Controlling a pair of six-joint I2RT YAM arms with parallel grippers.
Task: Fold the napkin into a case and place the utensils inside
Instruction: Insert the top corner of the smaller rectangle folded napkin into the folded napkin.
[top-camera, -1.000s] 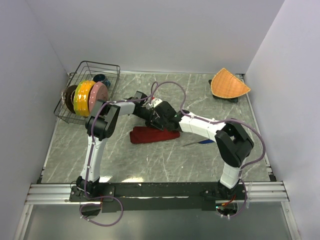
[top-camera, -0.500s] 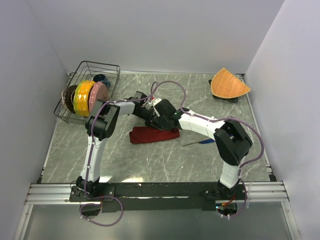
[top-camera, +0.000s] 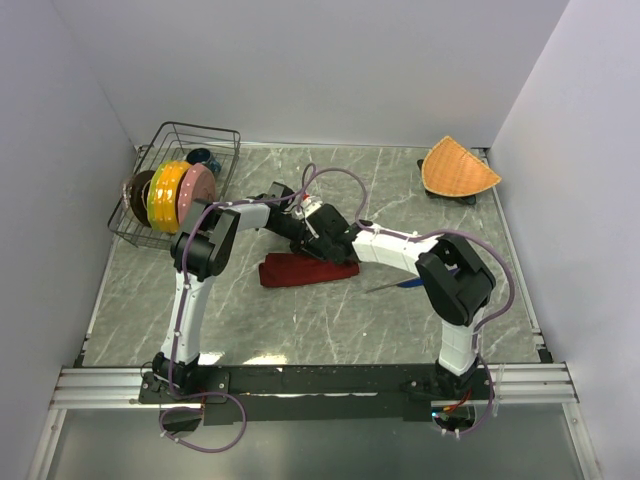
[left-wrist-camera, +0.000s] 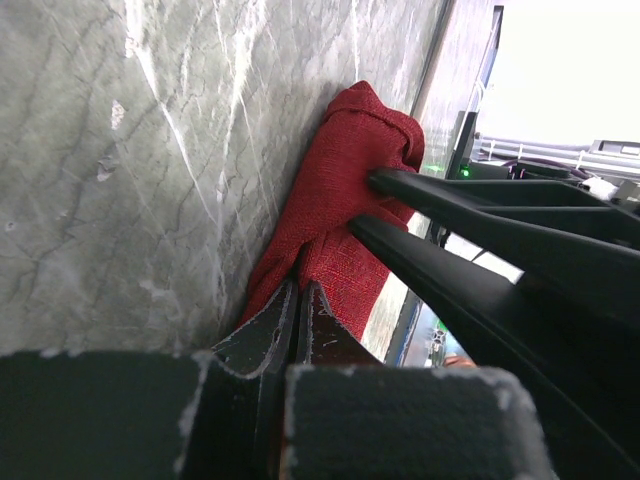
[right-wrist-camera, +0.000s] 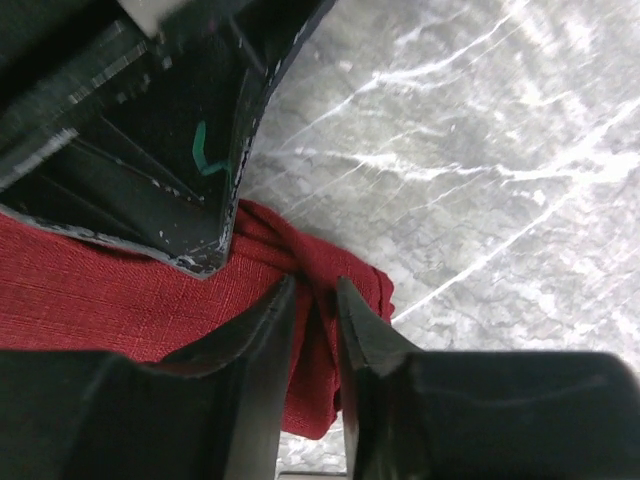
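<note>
The dark red napkin (top-camera: 305, 271) lies folded into a long strip mid-table. My left gripper (left-wrist-camera: 298, 290) is shut on one edge of the napkin (left-wrist-camera: 335, 200), its jaws pressed together over the cloth. My right gripper (right-wrist-camera: 315, 292) sits at the napkin's (right-wrist-camera: 90, 290) bunched end, its two fingers (left-wrist-camera: 440, 195) close together with a raised fold pinched between them. From above, both grippers meet over the strip's far edge, left gripper (top-camera: 298, 232), right gripper (top-camera: 318, 240). The blue-purple knife (top-camera: 403, 285) lies on the table to the right of the napkin. The fork is hidden.
A wire rack (top-camera: 222, 135) holding coloured plates (top-camera: 168, 194) stands at the back left. An orange woven fan-shaped mat (top-camera: 458, 168) sits at the back right. Walls enclose the marble table (top-camera: 330, 325) on three sides.
The right arm's elbow and forearm have swung slightly left, bringing its gripper closer to the left one over the napkin. The left arm and the napkin have stayed put.
</note>
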